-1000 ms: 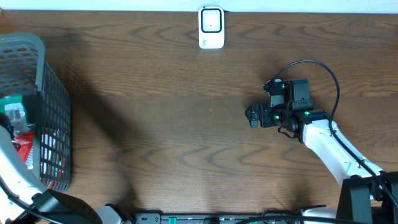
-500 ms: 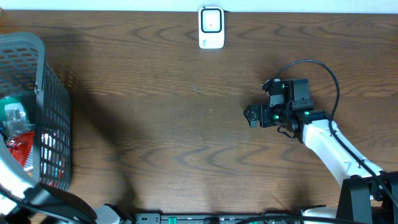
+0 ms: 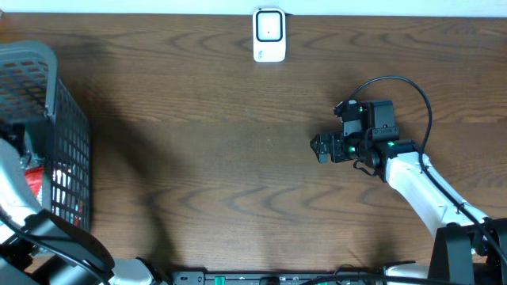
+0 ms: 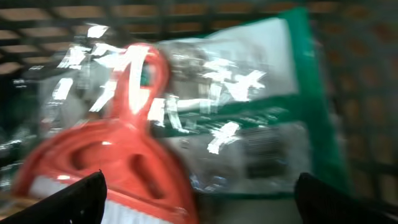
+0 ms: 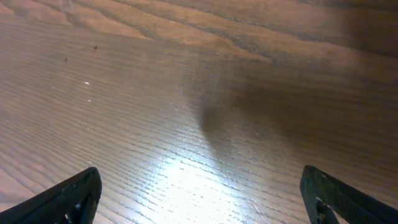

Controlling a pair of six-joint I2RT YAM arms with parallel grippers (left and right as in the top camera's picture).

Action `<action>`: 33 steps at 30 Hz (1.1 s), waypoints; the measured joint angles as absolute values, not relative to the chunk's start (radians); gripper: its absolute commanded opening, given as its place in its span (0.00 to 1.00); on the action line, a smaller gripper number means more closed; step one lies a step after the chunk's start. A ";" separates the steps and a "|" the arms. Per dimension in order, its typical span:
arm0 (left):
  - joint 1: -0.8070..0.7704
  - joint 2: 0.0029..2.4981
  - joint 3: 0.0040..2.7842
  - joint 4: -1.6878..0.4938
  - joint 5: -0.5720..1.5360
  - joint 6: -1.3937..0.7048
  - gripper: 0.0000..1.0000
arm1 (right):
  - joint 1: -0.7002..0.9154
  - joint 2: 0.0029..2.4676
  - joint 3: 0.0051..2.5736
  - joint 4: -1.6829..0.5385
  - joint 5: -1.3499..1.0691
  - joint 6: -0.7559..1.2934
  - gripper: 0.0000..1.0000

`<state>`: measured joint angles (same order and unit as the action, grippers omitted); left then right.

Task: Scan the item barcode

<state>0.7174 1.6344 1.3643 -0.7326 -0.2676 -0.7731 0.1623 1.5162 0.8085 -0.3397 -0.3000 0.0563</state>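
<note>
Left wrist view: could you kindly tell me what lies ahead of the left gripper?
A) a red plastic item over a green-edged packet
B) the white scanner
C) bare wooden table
A: ahead of the open left gripper, a red plastic item overlaps a clear green-edged packet, with the basket mesh behind.

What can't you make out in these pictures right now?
- Any barcode: in the left wrist view, blur smears the clear green-edged packet and the red plastic handled item.
- Basket contents: in the overhead view, the grey mesh basket is cut off by the left edge and partly covered by the left arm.
- Face of the white scanner: in the overhead view, too small to read.
</note>
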 measured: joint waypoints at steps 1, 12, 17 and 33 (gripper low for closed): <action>0.709 1.634 1.364 -0.717 -0.263 -0.770 0.96 | 0.162 1.516 0.809 -0.342 -0.299 0.056 0.99; 0.696 1.698 1.364 -0.627 -0.251 -0.762 0.96 | 0.162 1.516 0.809 -0.350 -0.294 0.055 0.99; 0.696 1.774 1.364 -0.600 -0.224 -0.762 0.96 | 0.162 1.516 0.809 -0.350 -0.292 0.055 0.99; 0.695 1.797 1.364 -0.688 -0.243 -0.762 0.96 | 0.162 1.516 0.809 -0.350 -0.268 0.048 0.99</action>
<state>0.6952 1.7969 1.3643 -0.6880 -0.2432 -0.7616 0.1623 1.5162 0.8085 -0.3504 -0.2684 0.0479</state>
